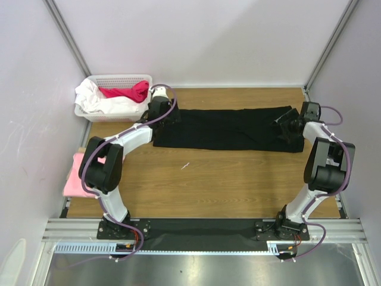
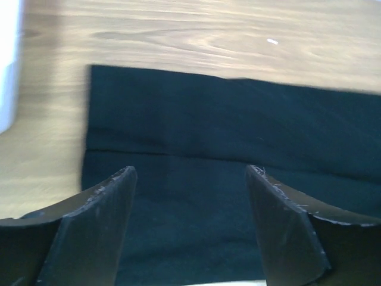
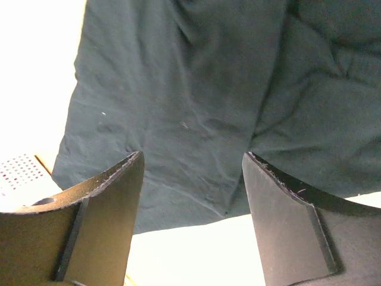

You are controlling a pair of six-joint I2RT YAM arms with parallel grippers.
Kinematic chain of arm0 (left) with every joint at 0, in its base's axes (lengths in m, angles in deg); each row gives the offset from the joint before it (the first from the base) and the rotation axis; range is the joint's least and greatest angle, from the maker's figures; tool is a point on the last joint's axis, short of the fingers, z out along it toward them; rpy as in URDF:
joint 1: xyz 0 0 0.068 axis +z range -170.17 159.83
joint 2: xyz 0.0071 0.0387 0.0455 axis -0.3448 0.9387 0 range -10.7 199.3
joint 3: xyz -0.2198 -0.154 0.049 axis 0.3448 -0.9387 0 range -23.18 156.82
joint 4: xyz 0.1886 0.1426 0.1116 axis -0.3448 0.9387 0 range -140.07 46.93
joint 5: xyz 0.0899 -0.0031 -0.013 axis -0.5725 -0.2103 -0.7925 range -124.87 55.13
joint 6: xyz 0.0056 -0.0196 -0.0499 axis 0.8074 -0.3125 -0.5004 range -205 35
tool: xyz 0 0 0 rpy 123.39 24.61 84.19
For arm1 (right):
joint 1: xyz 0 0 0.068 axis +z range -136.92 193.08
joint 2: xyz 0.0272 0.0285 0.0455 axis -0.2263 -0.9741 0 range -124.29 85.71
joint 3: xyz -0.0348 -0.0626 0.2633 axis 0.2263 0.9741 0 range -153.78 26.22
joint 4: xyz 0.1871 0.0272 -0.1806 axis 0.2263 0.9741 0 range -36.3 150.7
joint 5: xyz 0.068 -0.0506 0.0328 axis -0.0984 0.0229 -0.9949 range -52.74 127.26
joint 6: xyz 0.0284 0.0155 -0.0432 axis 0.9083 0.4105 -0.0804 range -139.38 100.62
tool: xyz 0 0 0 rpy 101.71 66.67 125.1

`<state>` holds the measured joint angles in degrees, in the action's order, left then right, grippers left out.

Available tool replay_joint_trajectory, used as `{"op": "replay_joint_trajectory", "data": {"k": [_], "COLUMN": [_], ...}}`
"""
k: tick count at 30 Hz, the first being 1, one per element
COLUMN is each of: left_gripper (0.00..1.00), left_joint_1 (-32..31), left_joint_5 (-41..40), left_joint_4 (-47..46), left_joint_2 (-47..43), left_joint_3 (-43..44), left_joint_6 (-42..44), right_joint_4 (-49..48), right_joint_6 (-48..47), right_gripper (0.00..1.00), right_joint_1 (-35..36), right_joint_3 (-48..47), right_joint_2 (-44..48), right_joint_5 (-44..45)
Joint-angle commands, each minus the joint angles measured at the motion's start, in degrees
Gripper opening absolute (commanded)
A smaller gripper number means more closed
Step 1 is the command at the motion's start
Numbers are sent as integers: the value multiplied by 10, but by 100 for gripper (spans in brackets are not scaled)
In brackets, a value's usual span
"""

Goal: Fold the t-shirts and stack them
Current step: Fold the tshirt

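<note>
The black t-shirt (image 1: 226, 130) lies folded into a long flat strip across the back of the wooden table (image 1: 208, 179). My left gripper (image 1: 171, 117) hovers over the strip's left end, open, with only dark cloth (image 2: 238, 125) showing between its fingers (image 2: 101, 226). My right gripper (image 1: 284, 126) is over the right end, also open, above wrinkled black cloth (image 3: 190, 77) and its hem. A folded pink t-shirt (image 1: 72, 177) lies at the table's left edge, partly hidden behind the left arm.
A white plastic basket (image 1: 95, 80) stands at the back left corner, holding white and red cloth (image 1: 128, 93). White walls close the table in on three sides. Bare wood lies in front of the black strip.
</note>
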<state>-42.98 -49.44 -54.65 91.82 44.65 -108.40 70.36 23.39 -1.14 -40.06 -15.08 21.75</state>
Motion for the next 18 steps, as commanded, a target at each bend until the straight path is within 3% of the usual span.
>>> {"op": "replay_joint_trajectory", "data": {"k": [1,2,4,11,18], "left_gripper": [81,86,88,86,85], "left_joint_1": [-1,-1,0,0,-2], "left_joint_5": [124,136,127,160,109], "left_joint_4": [-47,-47,-39,-4,80], "left_joint_2": [-6,5,8,86,133], "left_joint_3": [14,19,23,71,113], "left_joint_6": [63,70,56,-15,-45], "right_joint_4": [-51,-52,-62,-81,-68], "right_joint_6": [30,31,38,42,36], "right_gripper": [73,73,73,72,72], "right_joint_1": [12,22,30,44,44], "right_joint_3": [12,10,6,-11,-23], "right_joint_2": [8,3,-10,-54,-85], "right_joint_5": [7,15,23,32,43]}}
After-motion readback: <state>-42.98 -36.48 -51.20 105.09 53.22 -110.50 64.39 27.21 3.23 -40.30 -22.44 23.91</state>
